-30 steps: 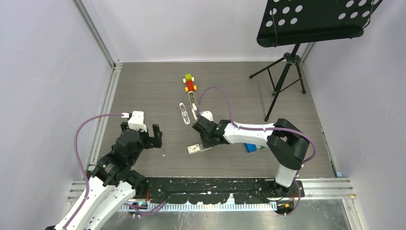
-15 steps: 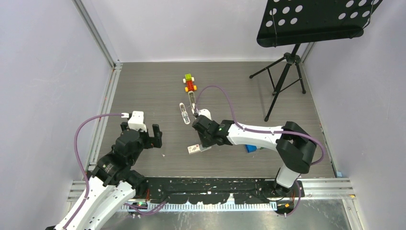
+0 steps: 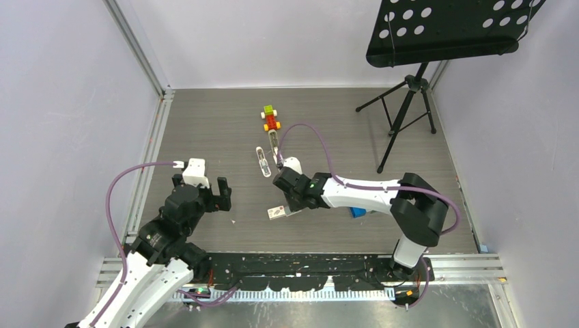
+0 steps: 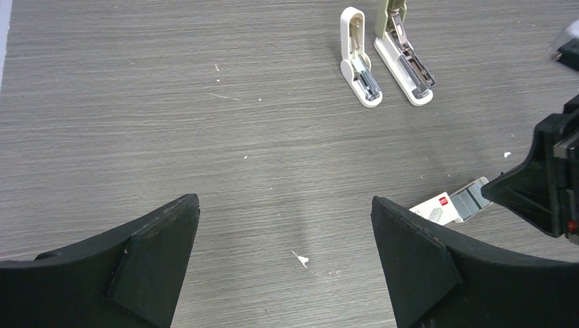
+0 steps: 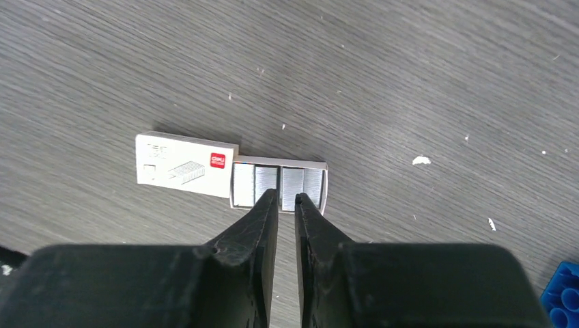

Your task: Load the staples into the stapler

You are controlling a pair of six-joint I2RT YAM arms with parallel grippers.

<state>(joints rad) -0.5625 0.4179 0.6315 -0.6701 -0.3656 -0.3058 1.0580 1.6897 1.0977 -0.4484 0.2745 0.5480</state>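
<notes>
Pick-up step: R fingers (image 5: 263,212) narrow, tips at staples (image 5: 273,186) in carton (image 5: 181,167), grip unclear; L fingers (image 4: 157,232) wide, idle. Next: lift them to stapler (image 4: 410,68), 12 o'clock.

Staples carton mid-table, stapler behind it, an arm to each side.

The small white cardboard staples carton (image 5: 186,166) lies on the grey wood-grain table (image 3: 205,123), with its tray of silvery staple strips (image 5: 278,186) slid out to the right. The right gripper (image 5: 287,198) is at the tray's near edge. Behind the carton lies the slim grey-beige and white bar stapler (image 4: 403,58), with a shorter stubby white piece (image 4: 356,58) just beside it on the left, not touching. Farther back sits a toy of coloured blocks (image 3: 271,119). A blue plastic box (image 3: 356,211) lies right of the carton, partly under the right arm. The left gripper (image 4: 283,205) hangs well to the carton's left. A black metal music stand (image 3: 410,102) occupies the far right corner.
</notes>
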